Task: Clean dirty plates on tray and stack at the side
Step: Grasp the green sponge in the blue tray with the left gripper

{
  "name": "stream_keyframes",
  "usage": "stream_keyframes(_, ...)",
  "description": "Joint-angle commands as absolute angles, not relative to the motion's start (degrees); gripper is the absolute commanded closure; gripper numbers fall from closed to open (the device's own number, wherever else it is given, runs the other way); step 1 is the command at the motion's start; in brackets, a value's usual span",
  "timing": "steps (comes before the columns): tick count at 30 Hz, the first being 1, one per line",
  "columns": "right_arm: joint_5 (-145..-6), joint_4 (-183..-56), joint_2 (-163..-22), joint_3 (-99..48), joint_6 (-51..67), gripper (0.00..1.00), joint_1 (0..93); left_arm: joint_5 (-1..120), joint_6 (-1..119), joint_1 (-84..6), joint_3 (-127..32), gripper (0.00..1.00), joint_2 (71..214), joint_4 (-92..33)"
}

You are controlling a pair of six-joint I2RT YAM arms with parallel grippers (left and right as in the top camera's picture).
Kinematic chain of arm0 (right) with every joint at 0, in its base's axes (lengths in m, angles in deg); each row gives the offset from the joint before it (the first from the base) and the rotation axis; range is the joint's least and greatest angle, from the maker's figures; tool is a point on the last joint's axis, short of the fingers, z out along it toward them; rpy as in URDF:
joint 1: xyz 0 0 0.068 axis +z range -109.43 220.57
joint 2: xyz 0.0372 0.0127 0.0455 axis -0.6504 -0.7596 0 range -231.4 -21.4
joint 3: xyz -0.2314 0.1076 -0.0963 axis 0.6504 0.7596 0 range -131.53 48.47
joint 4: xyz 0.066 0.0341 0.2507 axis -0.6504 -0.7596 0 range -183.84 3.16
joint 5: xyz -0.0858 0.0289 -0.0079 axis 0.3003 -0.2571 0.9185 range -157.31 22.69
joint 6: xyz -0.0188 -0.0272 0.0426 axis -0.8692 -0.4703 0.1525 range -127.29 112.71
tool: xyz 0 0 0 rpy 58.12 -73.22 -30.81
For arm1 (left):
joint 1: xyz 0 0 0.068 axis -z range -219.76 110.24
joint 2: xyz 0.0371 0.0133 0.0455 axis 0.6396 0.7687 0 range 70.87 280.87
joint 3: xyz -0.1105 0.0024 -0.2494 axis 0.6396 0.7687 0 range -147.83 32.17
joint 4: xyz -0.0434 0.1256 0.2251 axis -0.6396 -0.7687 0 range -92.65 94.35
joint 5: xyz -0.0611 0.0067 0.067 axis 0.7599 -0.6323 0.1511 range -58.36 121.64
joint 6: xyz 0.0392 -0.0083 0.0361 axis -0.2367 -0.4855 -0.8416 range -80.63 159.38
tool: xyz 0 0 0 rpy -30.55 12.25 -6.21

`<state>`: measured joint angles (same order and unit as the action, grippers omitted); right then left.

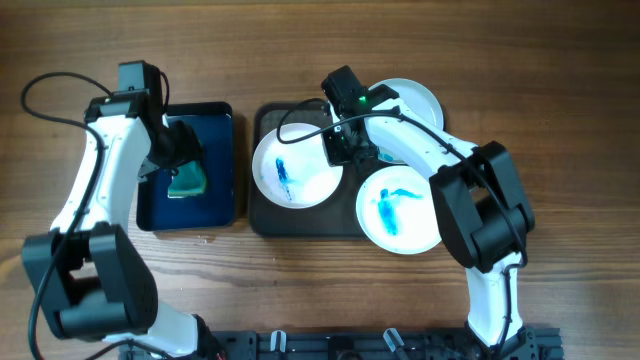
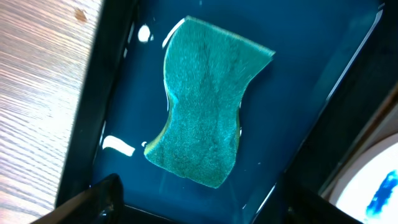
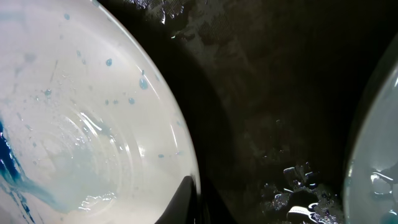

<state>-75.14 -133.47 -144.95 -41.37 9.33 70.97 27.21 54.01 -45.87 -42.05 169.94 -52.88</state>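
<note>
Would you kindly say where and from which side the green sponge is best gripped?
Grip the sponge across its narrow waist, probably from above: it lies flat in the blue tray, and the waist suits the jaws better than the ends.

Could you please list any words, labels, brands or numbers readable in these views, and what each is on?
None: no readable text shows in any view. The dirty plates, tray, sponge and black basin carry no lettering.
</note>
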Motion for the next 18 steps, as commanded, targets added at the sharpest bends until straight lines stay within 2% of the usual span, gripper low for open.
stream_keyframes(1, -73.33, -134.13, -146.56, -41.79, 8.28, 0.95, 71.12, 28.11, 53.26, -46.07, -41.85, 0.28, 172.28, -52.79)
stream_keyframes(9, -73.33, -134.13, -146.56, -41.79, 8.94, 0.96, 71.12, 28.33, 53.26, -46.05, -41.65, 0.29, 177.22, -47.94)
stream_keyframes(18, -73.33, -134.26, -146.56, -41.79, 9.37, 0.96, 71.12, 28.48, 53.26, -46.05, -41.39, 0.45, 180.28, -44.25)
